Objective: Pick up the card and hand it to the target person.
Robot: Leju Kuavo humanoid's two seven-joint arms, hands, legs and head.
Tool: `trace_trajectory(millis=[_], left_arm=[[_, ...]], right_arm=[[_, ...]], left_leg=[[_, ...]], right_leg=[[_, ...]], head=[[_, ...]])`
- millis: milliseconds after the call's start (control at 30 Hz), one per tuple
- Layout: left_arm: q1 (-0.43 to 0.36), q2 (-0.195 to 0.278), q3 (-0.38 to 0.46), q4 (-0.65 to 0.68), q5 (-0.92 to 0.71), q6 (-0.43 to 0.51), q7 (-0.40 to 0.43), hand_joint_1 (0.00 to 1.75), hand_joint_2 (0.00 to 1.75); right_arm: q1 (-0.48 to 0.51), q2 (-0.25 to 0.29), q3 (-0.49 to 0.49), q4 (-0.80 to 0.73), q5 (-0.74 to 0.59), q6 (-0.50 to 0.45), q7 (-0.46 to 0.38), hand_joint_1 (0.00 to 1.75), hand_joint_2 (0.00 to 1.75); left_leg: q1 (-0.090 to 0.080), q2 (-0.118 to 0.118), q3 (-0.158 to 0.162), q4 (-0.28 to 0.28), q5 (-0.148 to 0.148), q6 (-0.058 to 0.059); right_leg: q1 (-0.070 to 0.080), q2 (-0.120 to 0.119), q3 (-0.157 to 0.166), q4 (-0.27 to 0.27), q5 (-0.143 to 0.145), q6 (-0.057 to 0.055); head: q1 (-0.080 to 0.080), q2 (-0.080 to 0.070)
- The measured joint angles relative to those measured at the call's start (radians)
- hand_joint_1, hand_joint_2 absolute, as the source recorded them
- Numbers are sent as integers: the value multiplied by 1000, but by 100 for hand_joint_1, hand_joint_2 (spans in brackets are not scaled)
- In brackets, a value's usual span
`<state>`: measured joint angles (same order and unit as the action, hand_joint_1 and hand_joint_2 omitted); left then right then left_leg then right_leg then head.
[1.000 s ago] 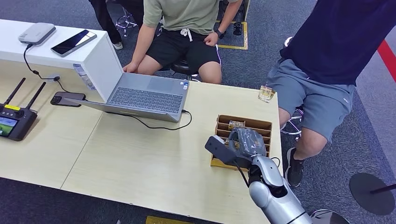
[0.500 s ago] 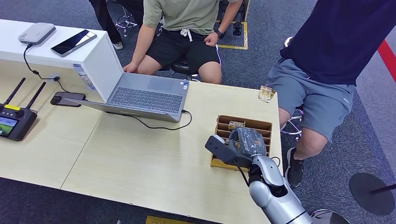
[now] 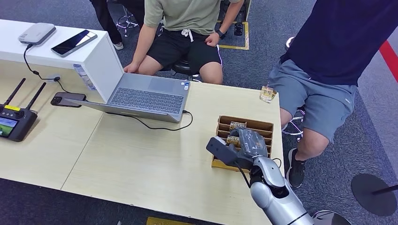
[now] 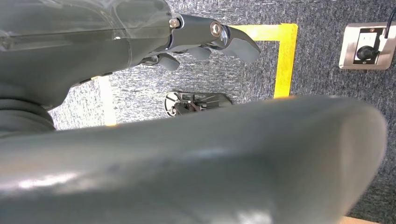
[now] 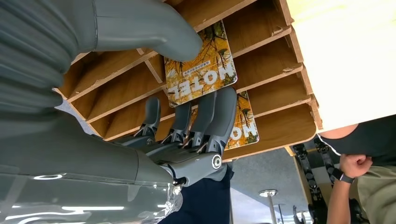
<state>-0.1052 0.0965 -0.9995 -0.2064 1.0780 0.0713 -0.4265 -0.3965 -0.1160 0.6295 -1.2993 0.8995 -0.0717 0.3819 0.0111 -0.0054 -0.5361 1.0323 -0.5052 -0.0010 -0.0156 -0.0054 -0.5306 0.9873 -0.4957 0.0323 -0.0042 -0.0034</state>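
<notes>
Card (image 5: 201,65) sits pinched between my right hand (image 5: 187,112) thumb and fingers; neighbouring slot walls could snag it.

Slotted card rack (image 3: 244,124) on table (image 3: 141,164), near right edge, just beside far right corner area. Two cards in rack: card (image 5: 201,65) upright in one slot, second card (image 5: 245,122) in slot behind it. Right hand (image 3: 246,145) over rack's near half, thumb one side of card, fingers (image 5: 212,116) other side. Small glass (image 3: 266,93) at table's far right corner. Laptop (image 3: 145,93) left of rack, cable (image 3: 159,125) between them. Remote controller (image 3: 14,119) at far left; phone (image 3: 68,99) between it and laptop. Seated person (image 3: 187,28) behind table; second seated person (image 3: 328,61) right of it. Left hand (image 4: 205,44) above floor.
</notes>
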Motion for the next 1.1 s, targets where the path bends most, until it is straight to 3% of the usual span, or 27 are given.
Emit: trace_trajectory(millis=[200, 800, 1100], left_arm=[[0, 0, 0, 0, 0, 0, 0, 0, 0], [0, 0, 0, 0, 0, 0, 0, 0, 0], [0, 0, 0, 0, -5, 0, -7, 0, 0]], right_arm=[[0, 0, 0, 2, 0, 2, 1, 127, 175], [0, 0, 0, 2, -2, 4, 3, 144, 175], [-1, 0, 0, 2, -2, 5, 7, 145, 175]], left_leg=[[0, 0, 0, 0, 0, 0], [0, 0, 0, 0, 0, 0], [0, 0, 0, 0, 0, 0]], right_leg=[[0, 0, 0, 0, 0, 0], [0, 0, 0, 0, 0, 0], [0, 0, 0, 0, 0, 0]], head=[[0, 0], [0, 0], [0, 0]])
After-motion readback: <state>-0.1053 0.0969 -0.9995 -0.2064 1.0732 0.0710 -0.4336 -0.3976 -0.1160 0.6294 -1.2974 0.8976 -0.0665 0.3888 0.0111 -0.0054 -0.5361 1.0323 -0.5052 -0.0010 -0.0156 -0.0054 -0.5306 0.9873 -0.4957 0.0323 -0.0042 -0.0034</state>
